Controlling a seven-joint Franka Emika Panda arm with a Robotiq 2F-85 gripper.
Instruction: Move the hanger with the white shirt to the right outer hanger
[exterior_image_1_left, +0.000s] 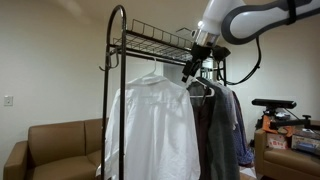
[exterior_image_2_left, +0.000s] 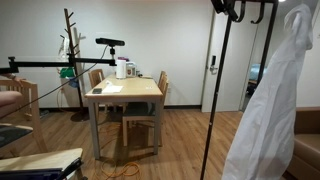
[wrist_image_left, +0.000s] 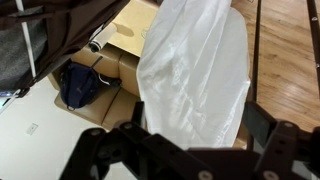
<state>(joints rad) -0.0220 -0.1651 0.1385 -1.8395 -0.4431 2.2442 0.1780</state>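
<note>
Wrist view: white shirt (wrist_image_left: 195, 70) fills the middle, hanging down over a brown sofa (wrist_image_left: 130, 40) and a dark blue bundle (wrist_image_left: 80, 85). Wood floor (wrist_image_left: 290, 50) is on the right. Gripper (wrist_image_left: 190, 150) is a dark blur along the bottom edge, linkages spread to either side, fingertips not resolved (cannot tell if clenched or released, or on what).

In an exterior view the white shirt (exterior_image_1_left: 150, 120) hangs from the rail of a black garment rack (exterior_image_1_left: 112, 60) under its wire top shelf (exterior_image_1_left: 155, 35). It is the leftmost garment. Its hanger's hook shows above the collar. Dark garments (exterior_image_1_left: 218, 130) hang just right of it, touching its right sleeve side. The gripper (exterior_image_1_left: 189, 69) is up at rail level, between the shirt's right shoulder and the dark garments, with the white arm (exterior_image_1_left: 250, 20) reaching in from upper right. Finger state is too small to read here too. Brown sofa (exterior_image_1_left: 50, 145) sits far left behind the rack, with clutter on another brown sofa at far right.

In an exterior view the shirt (exterior_image_2_left: 275, 100) drapes down the right edge beside a rack pole (exterior_image_2_left: 222, 90). Well apart to the left are a wooden table (exterior_image_2_left: 125, 95) with chairs, a coat stand (exterior_image_2_left: 70, 40) and a door (exterior_image_2_left: 225, 60).
</note>
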